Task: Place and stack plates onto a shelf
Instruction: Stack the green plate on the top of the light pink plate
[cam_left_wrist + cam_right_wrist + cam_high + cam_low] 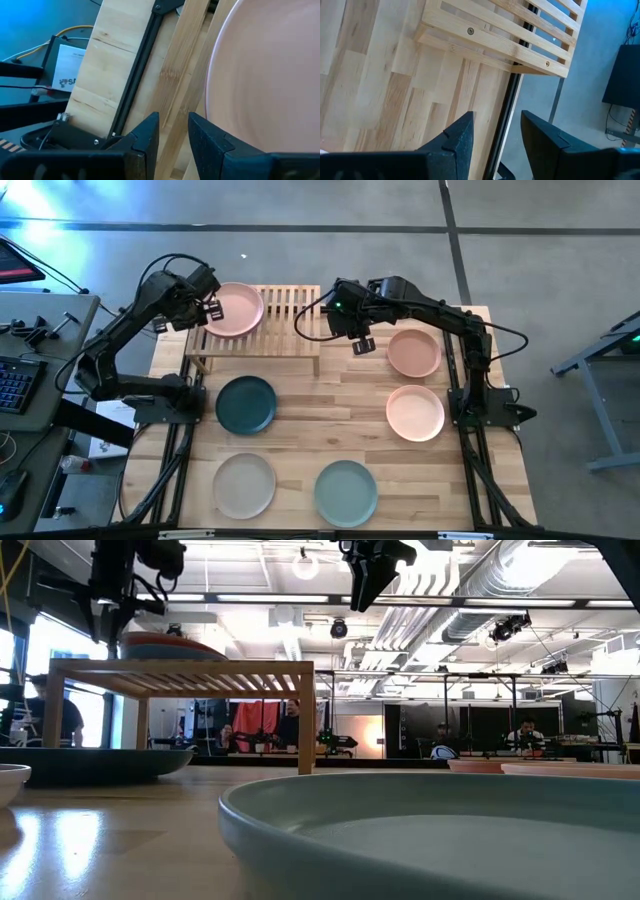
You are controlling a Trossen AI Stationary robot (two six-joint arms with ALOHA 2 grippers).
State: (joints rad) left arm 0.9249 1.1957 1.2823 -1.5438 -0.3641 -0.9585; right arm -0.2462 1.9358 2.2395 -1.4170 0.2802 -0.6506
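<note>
The shelf (285, 320), a low rack of light wooden slats, stands at the table's far side. On its left half lies a peach-pink plate (238, 308); the low view shows it as the top of a small stack (160, 644). My left gripper (173, 132) points down at this plate's left rim (220, 75), over the shelf's left end, fingers a little apart and empty. My right gripper (497, 140) hangs open and empty above the table, just right of the shelf's right end (540, 62). Two more peach-pink plates (414, 352) (415, 412) rest on the table. My left gripper comes steeply from above, with one finger (205, 135) right beside the top plate's left rim (212, 107). Only shelf wood shows between the two fingers. Whether that finger touches the rim I cannot tell.
A dark teal plate (246, 404) lies on the table in front of the shelf, a beige plate (244, 485) and a sage green plate (346, 492) near the front edge. The shelf's right half (300, 308) shows bare slats. A desk with a keyboard (15, 385) stands left of the table.
</note>
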